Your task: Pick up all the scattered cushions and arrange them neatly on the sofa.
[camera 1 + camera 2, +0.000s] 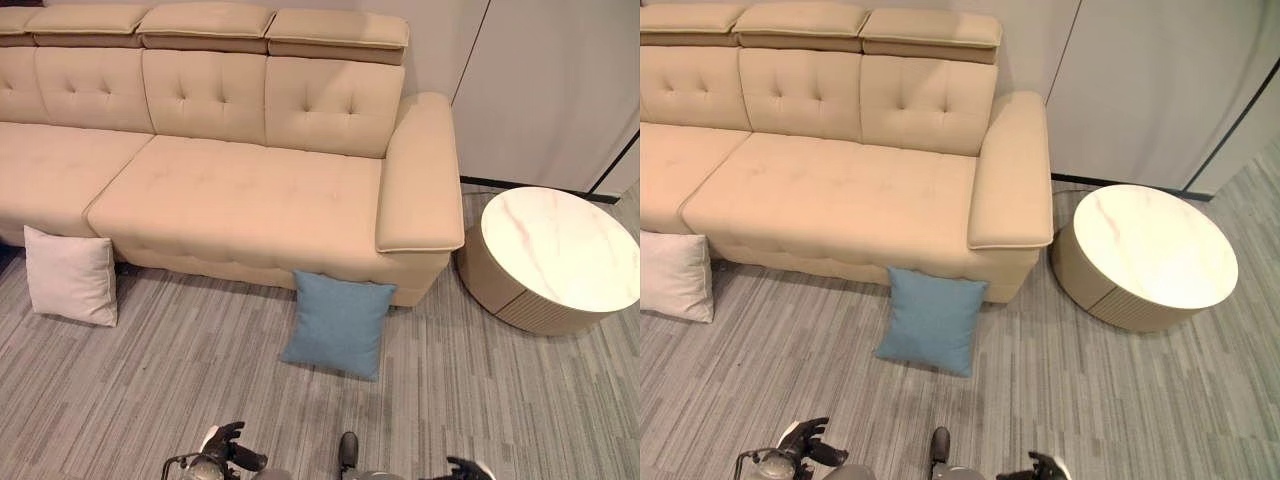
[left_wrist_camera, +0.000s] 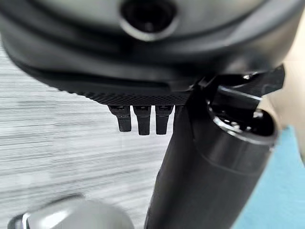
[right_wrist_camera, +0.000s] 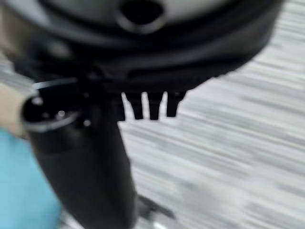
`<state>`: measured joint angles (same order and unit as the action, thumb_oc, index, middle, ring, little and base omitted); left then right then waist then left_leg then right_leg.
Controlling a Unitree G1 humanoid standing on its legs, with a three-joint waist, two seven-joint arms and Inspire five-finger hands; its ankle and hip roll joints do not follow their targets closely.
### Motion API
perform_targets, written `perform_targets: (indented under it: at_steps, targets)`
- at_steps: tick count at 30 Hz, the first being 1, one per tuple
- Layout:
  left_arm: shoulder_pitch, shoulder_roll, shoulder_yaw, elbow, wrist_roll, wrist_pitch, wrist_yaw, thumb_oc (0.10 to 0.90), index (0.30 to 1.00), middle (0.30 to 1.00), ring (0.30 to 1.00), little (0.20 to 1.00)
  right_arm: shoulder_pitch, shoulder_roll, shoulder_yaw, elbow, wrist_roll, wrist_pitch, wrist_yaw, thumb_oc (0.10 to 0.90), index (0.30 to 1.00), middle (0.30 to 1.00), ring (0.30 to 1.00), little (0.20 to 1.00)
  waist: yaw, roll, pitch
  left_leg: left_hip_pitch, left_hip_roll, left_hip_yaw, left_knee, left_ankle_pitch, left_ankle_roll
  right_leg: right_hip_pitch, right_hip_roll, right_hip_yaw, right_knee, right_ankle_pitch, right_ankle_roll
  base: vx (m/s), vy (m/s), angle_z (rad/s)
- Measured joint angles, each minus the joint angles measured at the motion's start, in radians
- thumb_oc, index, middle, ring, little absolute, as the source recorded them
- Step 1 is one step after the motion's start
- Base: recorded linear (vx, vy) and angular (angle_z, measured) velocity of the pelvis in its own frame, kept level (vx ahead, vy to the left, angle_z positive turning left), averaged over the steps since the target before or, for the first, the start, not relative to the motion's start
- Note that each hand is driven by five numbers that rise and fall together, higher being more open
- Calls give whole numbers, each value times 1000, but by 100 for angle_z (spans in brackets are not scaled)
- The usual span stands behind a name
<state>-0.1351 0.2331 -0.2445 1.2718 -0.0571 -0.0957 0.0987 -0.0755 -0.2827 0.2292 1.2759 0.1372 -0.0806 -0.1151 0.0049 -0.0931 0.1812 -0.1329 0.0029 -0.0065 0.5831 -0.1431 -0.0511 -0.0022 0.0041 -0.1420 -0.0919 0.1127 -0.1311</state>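
Left eye view has both hands low at the near edge, the left hand (image 1: 225,445) and the right hand (image 1: 468,467), each well short of any cushion; in its own wrist view the left hand (image 2: 143,119) has fingers hanging straight and apart around nothing, and the right hand (image 3: 150,106) looks the same. Just beyond them on the grey floor (image 1: 200,370), the blue cushion (image 1: 338,322) stands tilted with its top edge leaning against the sofa front, below the near armrest. Further to the robot's left, the white cushion (image 1: 70,275) leans the same way against the sofa base. Behind both, the sofa (image 1: 240,195) has a bare seat, so I judge nothing is placed yet. The likely trouble is the reach: bending low for a propped cushion could tip it flat or shove it under the sofa edge, and soft fabric may slip from a one-handed pinch. The round table (image 1: 560,245), beside the armrest, could catch the right arm on a wide swing.
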Motion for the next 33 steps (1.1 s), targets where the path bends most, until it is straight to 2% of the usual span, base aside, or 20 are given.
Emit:
perform_targets:
  at_steps: [1,3,5,7,8,11,12,14,15,16,19,20,22,23,25,29,30,33]
  targets:
    - [-5,3,1,-13,0,0,-5,800,900,900,900,900,-11,-1,0,-1,0,0,-1,800,900,900,900,900,1,-7,5,-26,7,-3,-24,1,-1,11,4,-7,0,-11,-5,183,26,6]
    - [-10,3,-11,-22,0,0,-5,800,900,900,900,900,-15,-4,-1,-1,1,0,-1,800,900,900,900,900,-9,-14,8,-41,16,1,-131,1,1,24,9,-16,-1,-38,11,178,53,19]
    - [-15,2,-29,-24,1,1,-6,800,900,900,900,900,-17,-4,-1,6,2,3,-1,800,900,900,900,900,-20,-16,11,-42,9,4,-340,29,-24,45,13,-18,-1,-62,34,182,66,14]
    - [-19,-2,-29,-24,1,1,-6,800,900,900,900,900,-18,-8,-1,8,2,4,-1,800,900,900,900,900,-18,0,23,-50,-5,-1,-512,129,-33,69,24,-13,-1,-87,57,206,100,-12]
    - [-22,-5,-26,-26,-1,1,-7,800,900,900,900,900,-12,-11,-1,12,1,4,0,800,900,900,900,900,-18,24,33,-54,-3,-2,-553,176,-34,93,39,-9,-6,-100,51,180,99,-34]
    - [4,-13,-12,-25,-1,-7,-6,800,900,900,900,900,8,-11,-1,11,1,4,1,800,900,900,900,900,-18,50,23,-37,0,0,-546,193,-13,130,48,15,0,-116,59,149,116,-40]
    - [13,-25,-18,-16,2,-8,-7,800,900,900,900,900,23,-18,0,13,-1,4,1,800,900,900,900,900,-20,76,7,-8,4,-2,-550,271,30,150,52,39,0,-140,78,108,126,-36]
    - [15,-21,-18,-4,2,-7,-6,800,900,900,900,900,29,-4,0,13,-4,5,3,800,900,900,900,900,-17,59,-2,12,-15,20,-566,274,57,144,28,65,25,-169,107,82,109,-38]
    - [16,-9,-18,1,1,-7,-7,800,900,900,900,900,26,12,0,12,-6,5,3,800,900,900,900,900,-16,47,-7,22,-30,43,-571,258,80,128,4,67,58,-190,133,98,143,-39]
    - [14,-5,-17,7,1,-7,-7,800,900,900,900,900,22,19,-1,12,-6,5,3,800,900,900,900,900,-14,43,-7,31,-35,57,-575,250,91,122,-7,68,73,-195,139,92,144,-52]
    - [12,12,-17,14,2,-5,-7,800,900,900,900,900,1,36,1,6,-10,5,6,800,900,900,900,900,14,44,-4,79,-42,93,-599,231,116,90,-26,62,184,-231,186,68,143,-45]
    - [10,21,-19,14,1,-5,-7,800,900,900,900,900,-17,36,1,0,-14,4,11,800,900,900,900,900,12,57,0,97,-34,102,-608,224,127,17,-30,64,357,-268,219,32,112,-26]
    - [8,38,-28,14,1,-5,-6,800,900,900,900,900,-20,36,4,-33,-14,3,15,800,900,900,900,900,7,55,7,112,-39,100,-604,213,141,-93,-60,57,580,-313,263,61,59,4]
    - [11,42,-27,13,1,-5,-5,800,900,900,900,900,-15,37,7,-38,-14,2,19,800,900,900,900,900,9,48,5,118,-49,104,-604,204,141,-115,-83,58,608,-323,266,109,25,7]
    - [20,49,-27,17,1,-4,-5,800,900,900,900,900,-17,37,21,-42,-16,3,21,800,900,900,900,900,16,39,5,133,-61,107,-613,194,140,-149,-136,21,556,-323,257,142,-22,1]
    - [47,55,-26,24,1,15,-6,800,900,900,900,900,-23,37,17,-44,-17,1,21,800,900,900,900,900,21,38,8,148,-60,101,-632,184,140,-184,-145,8,412,-296,231,126,-50,-4]
    - [61,56,-26,25,1,15,-6,800,900,900,900,900,-20,37,17,-50,-17,2,21,800,900,900,900,900,19,29,12,158,-61,102,-633,184,126,-181,-135,6,351,-258,219,130,-145,16]
    - [78,54,-27,17,1,14,-4,800,900,900,900,900,-5,37,17,-40,-17,3,20,800,900,900,900,900,18,24,11,170,-48,65,-626,173,103,-138,-113,-3,279,-143,191,79,-149,27]
